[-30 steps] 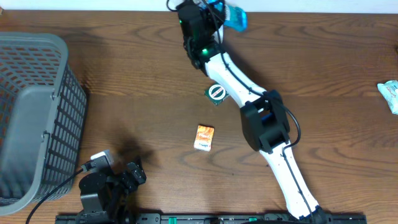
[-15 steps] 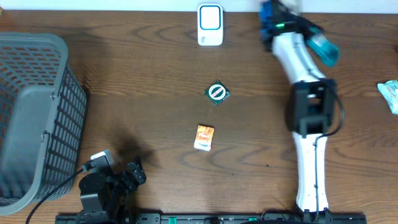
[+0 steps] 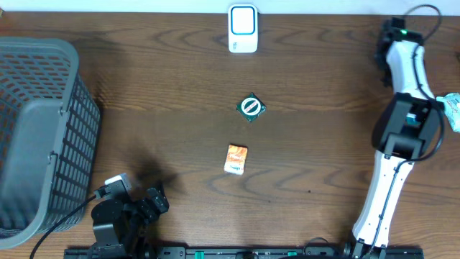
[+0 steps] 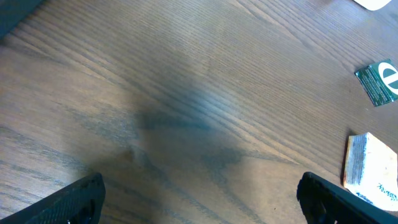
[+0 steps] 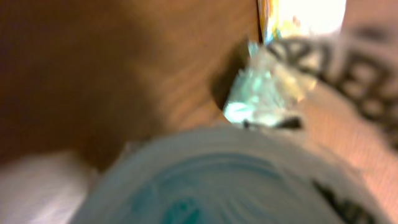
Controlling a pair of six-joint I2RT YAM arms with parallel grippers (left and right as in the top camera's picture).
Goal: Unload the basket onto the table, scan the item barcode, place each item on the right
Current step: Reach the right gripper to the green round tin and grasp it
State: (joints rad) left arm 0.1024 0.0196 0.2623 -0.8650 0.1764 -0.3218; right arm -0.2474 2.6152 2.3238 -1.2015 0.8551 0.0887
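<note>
Evidently right jaws grip the pale blue item (image 5: 236,180); left jaws gape wide

One basket (image 3: 43,108) is sitting left, one scanner (image 3: 243,29) far; green packet (image 3: 251,108), orange packet (image 3: 236,158) and teal packet (image 3: 451,111) are lying out, three altogether.

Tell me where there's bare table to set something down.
Bare wood between basket and green packet, and between orange packet and right arm. Crowded at the right edge, around the teal packet.
</note>
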